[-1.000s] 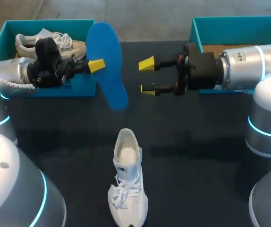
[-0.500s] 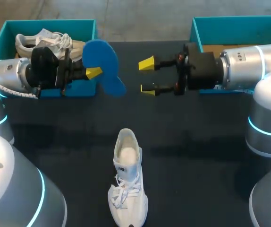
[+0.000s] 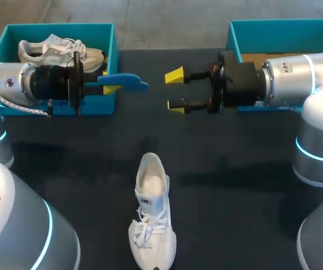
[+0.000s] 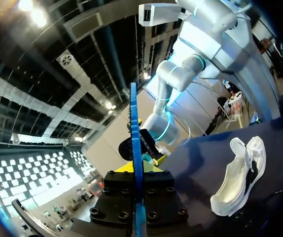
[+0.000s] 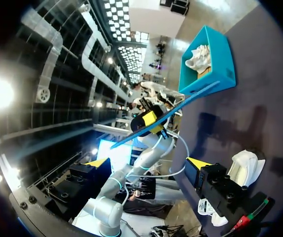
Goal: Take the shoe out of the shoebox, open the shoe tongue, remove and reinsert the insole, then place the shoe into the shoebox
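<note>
Near the middle of the table's near edge, the white shoe (image 3: 152,216) lies alone on the dark table (image 3: 234,225). Its long axis runs near to far, with the toe toward the near edge and the open heel end toward the far side. Well beyond it, at the far left, the left gripper (image 3: 110,84) is pinched on the blue insole (image 3: 125,82). From above the insole shows edge-on as a thin strip, its long axis standing roughly upright and one side edge pointing right toward the right gripper (image 3: 174,90). That claw hangs a little apart from the insole's edge, its two yellow-tipped fingers spread wide with nothing between them. The left shoebox (image 3: 60,26), teal, stands at the far left and holds a second shoe (image 3: 54,49). The right shoebox (image 3: 285,23) sits at the far right, partly hidden by the right arm.
</note>
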Controlling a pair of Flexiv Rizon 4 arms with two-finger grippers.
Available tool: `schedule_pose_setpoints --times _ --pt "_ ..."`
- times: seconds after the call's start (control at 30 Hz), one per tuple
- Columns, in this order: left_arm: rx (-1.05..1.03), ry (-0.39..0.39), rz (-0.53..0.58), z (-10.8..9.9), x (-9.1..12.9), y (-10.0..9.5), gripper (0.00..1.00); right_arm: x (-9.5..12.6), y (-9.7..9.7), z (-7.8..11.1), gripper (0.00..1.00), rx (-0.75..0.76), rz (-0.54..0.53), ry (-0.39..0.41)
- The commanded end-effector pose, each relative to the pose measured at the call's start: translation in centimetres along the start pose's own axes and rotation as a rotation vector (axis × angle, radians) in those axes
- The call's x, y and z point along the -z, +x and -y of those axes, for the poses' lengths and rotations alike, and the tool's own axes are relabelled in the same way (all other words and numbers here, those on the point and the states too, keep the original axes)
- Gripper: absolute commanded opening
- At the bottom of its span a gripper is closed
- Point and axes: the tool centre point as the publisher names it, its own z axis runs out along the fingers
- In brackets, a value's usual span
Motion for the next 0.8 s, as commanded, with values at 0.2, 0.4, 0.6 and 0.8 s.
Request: schedule_pose_setpoints --times 0.2,0.4,0.6,0.8 --pt "-0.23 0.073 -0.077 0.6 -0.1 0.0 0.0 -0.2 0.0 0.1 1.0 -0.001 0.002 -0.004" --pt "-0.427 0.023 -0.124 0.7 -0.6 0.4 0.0 -0.2 0.0 0.1 1.0 -0.001 0.002 -0.004" --pt "-0.613 -0.02 -0.128 0.8 -1.0 0.8 0.0 -0.2 0.0 0.1 1.0 -0.001 0.002 -0.004" --pt "-0.735 -0.021 -0.107 1.1 -1.0 1.3 0.0 -0.2 0.0 0.1 1.0 -0.001 0.002 -0.004"
